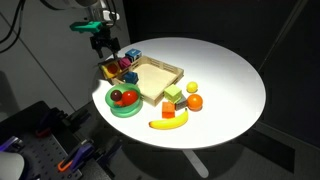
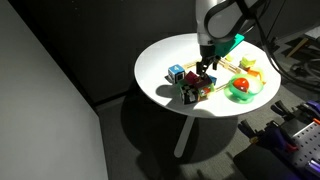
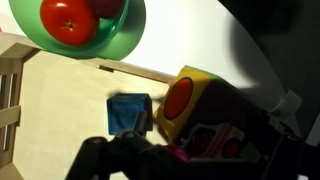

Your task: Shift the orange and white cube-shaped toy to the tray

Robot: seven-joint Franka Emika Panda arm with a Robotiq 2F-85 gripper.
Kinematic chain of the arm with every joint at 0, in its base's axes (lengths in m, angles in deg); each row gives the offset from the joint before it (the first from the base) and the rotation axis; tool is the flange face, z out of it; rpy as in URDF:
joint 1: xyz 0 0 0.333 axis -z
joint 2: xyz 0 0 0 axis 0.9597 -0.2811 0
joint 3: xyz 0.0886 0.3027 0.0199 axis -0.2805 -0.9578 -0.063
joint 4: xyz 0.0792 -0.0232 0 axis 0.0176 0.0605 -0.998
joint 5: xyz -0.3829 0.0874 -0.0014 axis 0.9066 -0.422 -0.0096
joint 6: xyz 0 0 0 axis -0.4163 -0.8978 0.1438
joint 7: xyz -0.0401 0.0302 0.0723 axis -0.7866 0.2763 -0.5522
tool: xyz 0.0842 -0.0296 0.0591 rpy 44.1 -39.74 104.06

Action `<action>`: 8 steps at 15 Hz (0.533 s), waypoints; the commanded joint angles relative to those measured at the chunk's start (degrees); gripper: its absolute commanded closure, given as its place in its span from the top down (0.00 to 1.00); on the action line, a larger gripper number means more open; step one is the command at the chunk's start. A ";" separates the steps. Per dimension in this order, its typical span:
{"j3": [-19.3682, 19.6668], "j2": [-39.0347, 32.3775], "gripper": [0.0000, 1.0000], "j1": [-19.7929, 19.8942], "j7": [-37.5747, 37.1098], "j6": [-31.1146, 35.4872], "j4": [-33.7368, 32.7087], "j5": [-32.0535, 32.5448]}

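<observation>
In an exterior view the orange cube toy [image 1: 108, 70] sits just below the end effector [image 1: 100, 47], the tray [image 1: 155, 82] just past it; in an exterior view the blue cube [image 2: 176, 73] crowds close and could get bumped; the wrist view does not show if the end effector is open.

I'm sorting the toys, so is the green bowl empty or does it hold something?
Not empty. The wrist view shows a red round toy lying inside the green bowl; an exterior view shows the toy there too.
</observation>
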 commanded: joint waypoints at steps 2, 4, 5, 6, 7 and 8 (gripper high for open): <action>-0.06 0.07 1.00 0.17 -2.40 2.84 2.57 -0.11; 0.01 -0.51 0.75 0.08 -2.37 4.33 2.89 0.07; 0.03 -0.75 0.74 0.10 -2.23 5.02 3.02 0.04; -0.04 -1.04 0.66 0.20 -1.85 5.30 3.03 -0.20; -0.06 -1.26 0.58 0.24 -1.66 5.59 3.08 -0.28; -0.11 -1.34 0.49 0.27 -1.48 5.76 3.07 -0.34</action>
